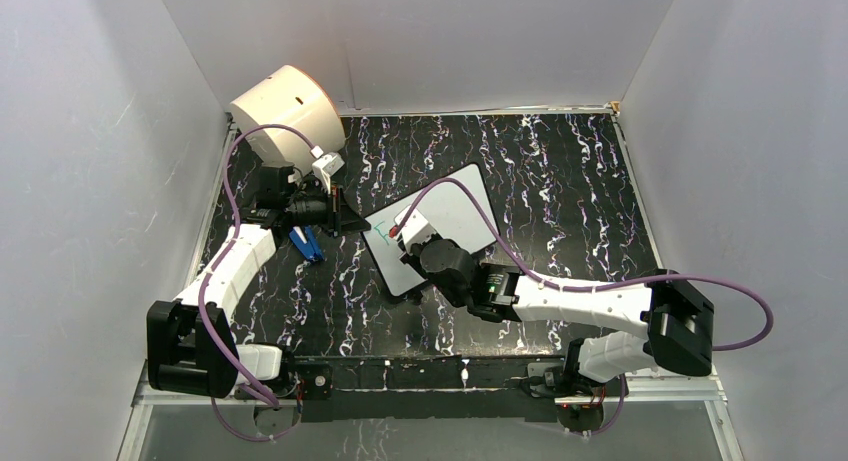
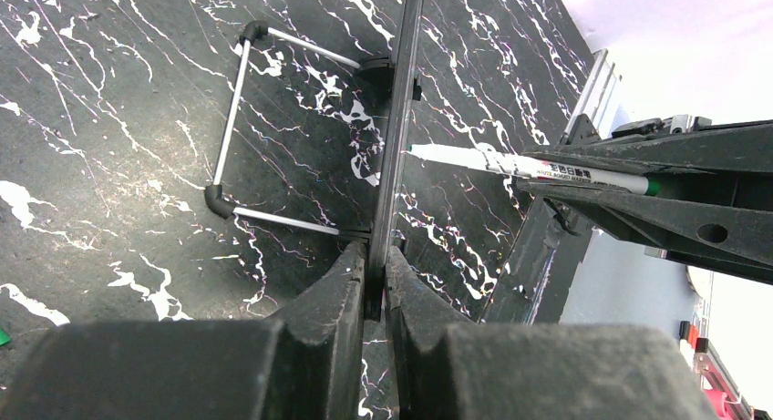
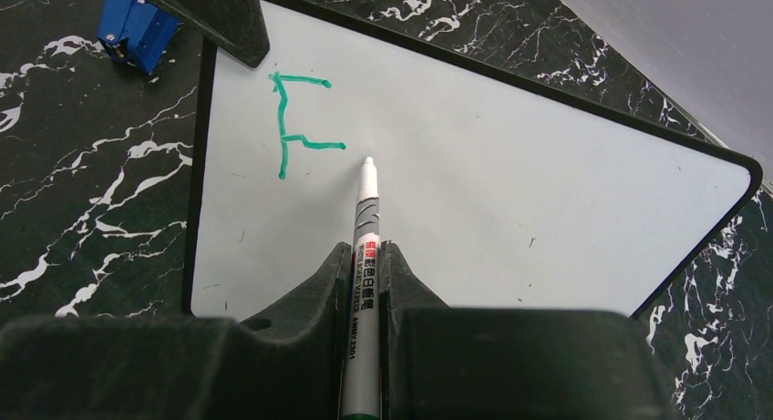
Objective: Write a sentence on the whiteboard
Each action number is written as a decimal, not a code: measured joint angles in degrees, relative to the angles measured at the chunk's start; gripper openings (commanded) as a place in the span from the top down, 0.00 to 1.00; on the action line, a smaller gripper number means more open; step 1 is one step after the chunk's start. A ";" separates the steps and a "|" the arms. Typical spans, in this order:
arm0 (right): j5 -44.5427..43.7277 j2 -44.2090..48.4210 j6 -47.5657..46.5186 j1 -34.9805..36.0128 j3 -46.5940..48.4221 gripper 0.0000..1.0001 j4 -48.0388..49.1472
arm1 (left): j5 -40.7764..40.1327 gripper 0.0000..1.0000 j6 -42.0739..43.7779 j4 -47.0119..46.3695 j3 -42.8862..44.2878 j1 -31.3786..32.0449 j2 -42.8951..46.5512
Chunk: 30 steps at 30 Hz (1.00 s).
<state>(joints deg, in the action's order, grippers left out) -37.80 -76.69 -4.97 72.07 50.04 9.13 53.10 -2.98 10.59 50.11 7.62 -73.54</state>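
The whiteboard (image 1: 452, 216) stands tilted on the dark marbled table; it also shows in the right wrist view (image 3: 510, 192). One green letter "F" (image 3: 293, 119) of the sentence is on its upper left part. My left gripper (image 2: 376, 254) is shut on the board's edge (image 2: 394, 138), seen edge-on; it is at the board's left corner in the top view (image 1: 350, 221). My right gripper (image 3: 365, 249) is shut on a white marker (image 3: 365, 220). The marker's tip sits at the board just right of the "F". The marker also shows in the left wrist view (image 2: 529, 165).
A cream cylindrical drum (image 1: 285, 106) stands at the back left. A blue object (image 1: 306, 243) lies on the table beside the left gripper; it also shows in the right wrist view (image 3: 137, 24). The board's wire foot (image 2: 232, 119) rests on the table. White walls enclose three sides.
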 measured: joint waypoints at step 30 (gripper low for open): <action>-1.05 -1.64 -0.76 0.00 0.09 1.00 1.46 | 0.00 1.00 0.07 0.15 0.20 0.00 -0.31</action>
<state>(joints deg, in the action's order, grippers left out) -38.85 -78.32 -5.74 72.07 50.13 10.59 53.10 -2.92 10.74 50.30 7.62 -73.84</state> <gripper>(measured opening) 0.199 0.089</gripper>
